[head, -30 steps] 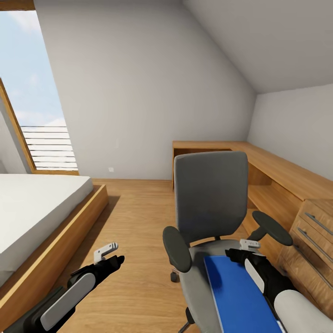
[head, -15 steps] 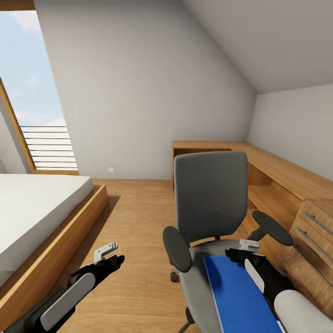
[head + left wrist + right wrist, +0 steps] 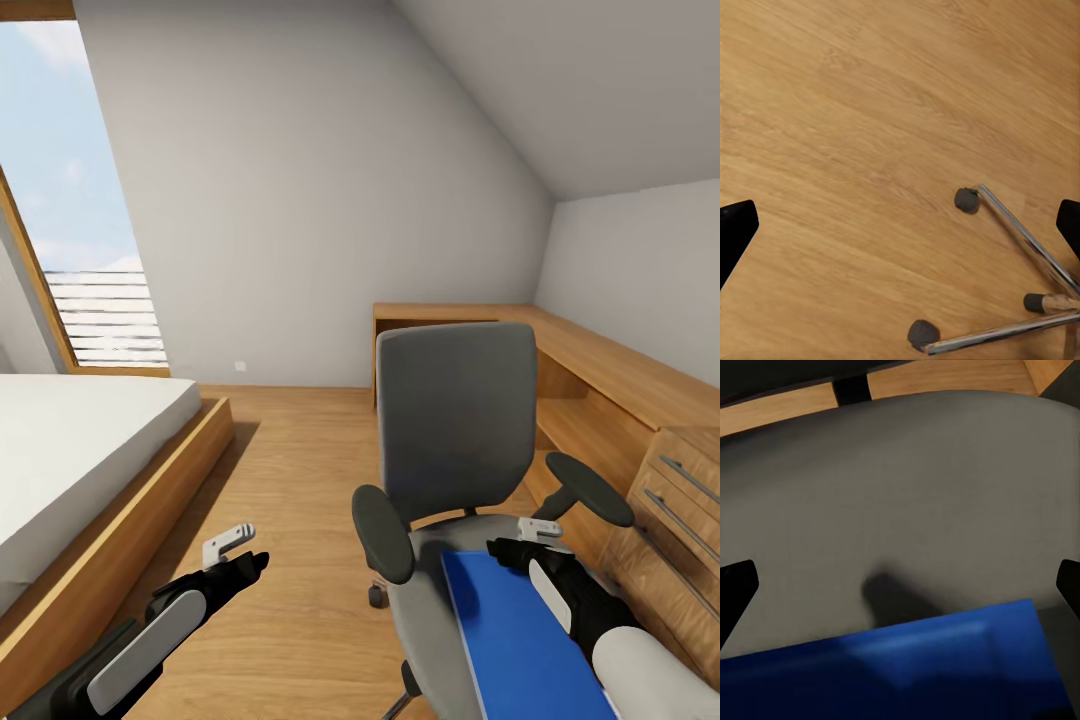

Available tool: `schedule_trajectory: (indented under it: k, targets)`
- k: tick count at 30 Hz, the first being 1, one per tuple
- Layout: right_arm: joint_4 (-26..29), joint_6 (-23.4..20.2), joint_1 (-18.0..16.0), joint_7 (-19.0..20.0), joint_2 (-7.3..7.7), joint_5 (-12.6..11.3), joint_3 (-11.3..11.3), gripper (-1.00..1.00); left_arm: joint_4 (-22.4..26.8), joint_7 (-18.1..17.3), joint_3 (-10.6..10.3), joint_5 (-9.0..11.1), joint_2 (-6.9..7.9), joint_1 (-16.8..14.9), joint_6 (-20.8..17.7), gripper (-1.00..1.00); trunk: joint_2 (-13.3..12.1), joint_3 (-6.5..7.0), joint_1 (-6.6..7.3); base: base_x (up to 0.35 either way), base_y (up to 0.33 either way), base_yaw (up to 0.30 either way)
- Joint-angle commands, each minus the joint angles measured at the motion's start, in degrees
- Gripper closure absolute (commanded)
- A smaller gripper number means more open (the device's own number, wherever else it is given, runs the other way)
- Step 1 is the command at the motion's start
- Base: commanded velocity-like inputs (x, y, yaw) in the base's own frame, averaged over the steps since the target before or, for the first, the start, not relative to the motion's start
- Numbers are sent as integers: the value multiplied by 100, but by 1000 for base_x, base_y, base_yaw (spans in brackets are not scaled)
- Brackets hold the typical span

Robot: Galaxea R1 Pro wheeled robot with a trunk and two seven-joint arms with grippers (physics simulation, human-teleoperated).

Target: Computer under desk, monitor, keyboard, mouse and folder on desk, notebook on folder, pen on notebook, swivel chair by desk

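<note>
The swivel chair (image 3: 455, 420), with grey back and black armrests, stands right in front of me. The bright-blue folder (image 3: 510, 630) lies flat on its seat (image 3: 907, 502). My right gripper (image 3: 505, 548) hovers open just above the seat at the folder's far edge, which shows in the right wrist view as the folder (image 3: 907, 667) between the spread fingertips (image 3: 735, 585). My left gripper (image 3: 255, 562) is open over bare floor left of the chair. The chair's chrome base (image 3: 1020, 240) and castors lie beneath it in the left wrist view.
A bed (image 3: 70, 440) on a wooden frame fills the left side. A light-wood bench (image 3: 600, 365) runs along the right wall, ending in a light-wood drawer chest (image 3: 680, 500) close to the chair's right armrest. A tall window (image 3: 60, 200) is at far left.
The whole picture has slid up a few pixels, so the camera moved slightly. Both arms, the chair and the folder hold their places.
</note>
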State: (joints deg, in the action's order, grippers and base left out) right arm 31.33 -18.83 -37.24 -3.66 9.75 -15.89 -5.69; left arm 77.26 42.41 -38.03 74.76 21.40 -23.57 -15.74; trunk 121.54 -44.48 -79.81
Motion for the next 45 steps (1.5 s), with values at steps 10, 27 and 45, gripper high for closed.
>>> schedule_trajectory:
  k: [10,27,45]
  targets:
    - [13,-25,-3,-38,9,-55,-46,-100,6,15,-8,24,5,-7,-8,-100,3,-6,1,0,0,0]
    - [13,-25,-3,-38,9,-55,-46,-100,-27,21,-12,30,5,-7,-8,-100,3,-6,1,-62,0,0]
    - [13,-41,-3,-38,9,-55,-46,-100,-27,21,-12,30,5,-7,-8,-100,3,-6,1,-68,0,0]
